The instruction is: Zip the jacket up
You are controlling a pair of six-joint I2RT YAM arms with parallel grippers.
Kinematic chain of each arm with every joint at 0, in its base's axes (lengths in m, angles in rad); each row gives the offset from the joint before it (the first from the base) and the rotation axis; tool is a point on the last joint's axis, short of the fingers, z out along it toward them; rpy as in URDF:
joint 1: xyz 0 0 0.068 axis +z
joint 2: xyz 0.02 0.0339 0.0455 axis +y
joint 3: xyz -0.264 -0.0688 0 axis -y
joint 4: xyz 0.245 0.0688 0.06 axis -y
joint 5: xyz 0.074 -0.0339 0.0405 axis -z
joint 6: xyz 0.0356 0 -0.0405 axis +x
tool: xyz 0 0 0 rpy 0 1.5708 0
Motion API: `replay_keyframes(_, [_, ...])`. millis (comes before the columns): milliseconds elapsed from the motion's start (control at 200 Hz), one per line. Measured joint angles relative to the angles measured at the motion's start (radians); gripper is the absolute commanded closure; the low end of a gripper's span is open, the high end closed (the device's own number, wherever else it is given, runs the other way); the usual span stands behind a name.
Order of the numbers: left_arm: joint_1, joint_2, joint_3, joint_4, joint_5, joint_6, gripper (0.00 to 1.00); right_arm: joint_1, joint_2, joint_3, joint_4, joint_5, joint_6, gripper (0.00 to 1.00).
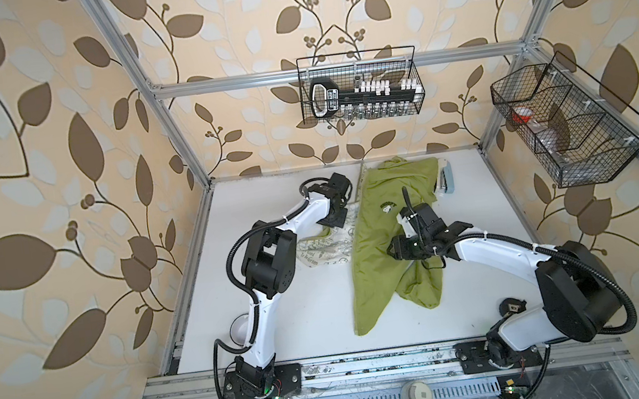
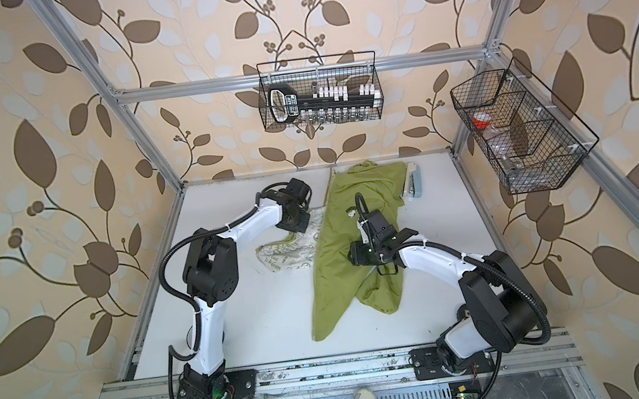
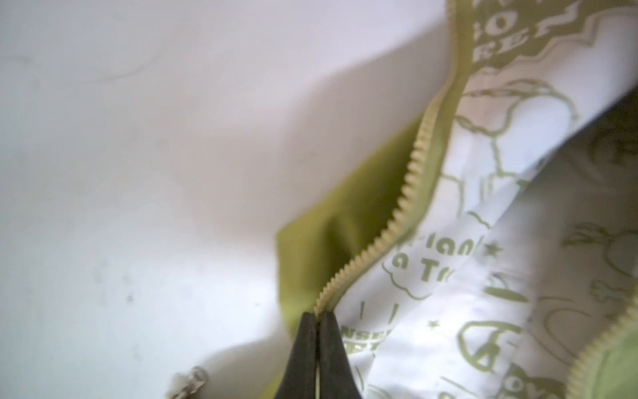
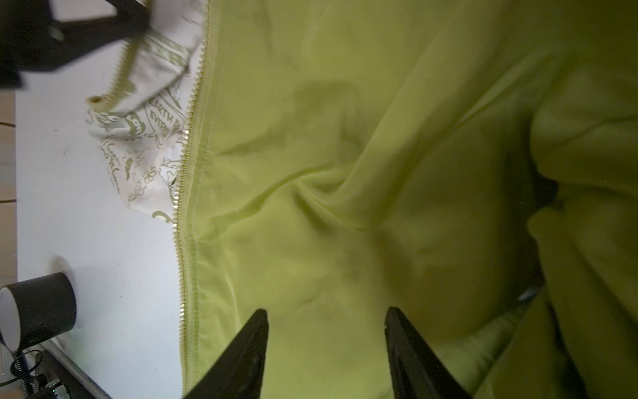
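The jacket [image 1: 375, 252] lies crumpled across the middle of the white surface [image 1: 283, 318], from the back edge nearly to the front, green shell up. One front panel is flipped open, so the cream printed lining [image 3: 466, 276] shows on the left arm's side.

The left pincer [image 3: 317, 316] is clamped fully shut on the edge of that open panel, right on the row of zipper teeth [image 3: 407, 193]. The tape rises away from its tips in a slack curve. The right pincer [image 4: 326, 312] stands about half open over the green shell, gripping nothing; whether its tips press the cloth I cannot tell.

To my eye this is thin, light, floppy fabric that bunches and slides on the smooth surface rather than keeping a shape, so a pull at one spot would likely drag the whole garment. The zipper tape looks the firmest part and the sensible place to hold. The other toothed edge, running near the right pincer, probably wants pinning or pinching too. I cannot pick out the slider.
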Motion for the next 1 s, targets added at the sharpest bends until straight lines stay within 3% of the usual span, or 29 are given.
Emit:
replay_keyframes(155, [0.056,-0.114,0.000,-0.032,-0.034,-0.031,1.00,0.001,0.009,0.033,-0.008,0.000,0.000,0.45])
replay_keyframes(455, [0.026,-0.262,-0.008,-0.130,-0.017,-0.099,1.00,0.003,0.088,0.202,-0.041,-0.006,-0.027,0.45])
replay_keyframes(585, [-0.039,-0.290,0.008,-0.195,0.032,-0.121,1.00,0.003,0.171,0.259,-0.050,-0.022,-0.038,0.46])
replay_keyframes(760, [-0.203,-0.287,-0.003,-0.205,0.172,-0.208,1.00,-0.006,0.207,0.268,-0.063,-0.048,-0.037,0.46])
replay_keyframes(905, [-0.308,-0.286,-0.118,-0.098,0.334,-0.329,0.58,-0.063,0.185,0.243,-0.043,-0.079,-0.025,0.45])
replay_keyframes(1000, [-0.346,-0.287,-0.175,-0.077,0.395,-0.381,0.42,-0.102,0.151,0.206,-0.045,-0.087,-0.025,0.44])
